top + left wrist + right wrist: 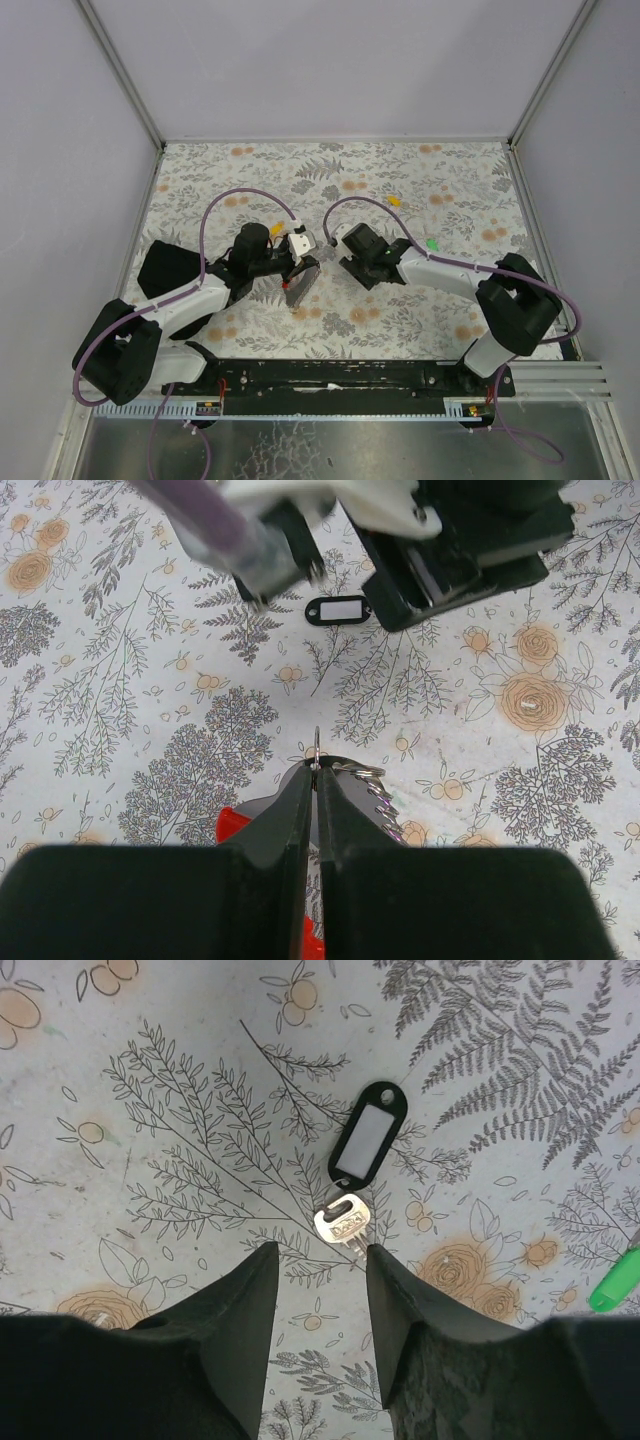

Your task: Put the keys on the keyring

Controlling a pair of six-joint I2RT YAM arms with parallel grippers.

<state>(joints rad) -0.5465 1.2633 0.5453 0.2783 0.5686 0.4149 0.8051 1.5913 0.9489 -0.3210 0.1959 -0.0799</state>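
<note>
The left gripper [315, 780] has its jaws pressed shut on a thin silver wire of the keyring [232, 828], a curved red loop joined to a flat grey fan-shaped piece, near the middle of the floral-patterned table [200, 180]. Just beyond it a black-tagged key [368, 1145], small and silver, lies flat on the table. It is directly ahead of the right gripper [320, 1260], whose jaws stand partly apart and grip nothing, and a green-tagged key [614, 1281] lies farther right.

arms [185, 297]: white links, black joints | cables [203, 240]: purple | gripper fingers [235, 1340]: black, wedge-shaped
</note>
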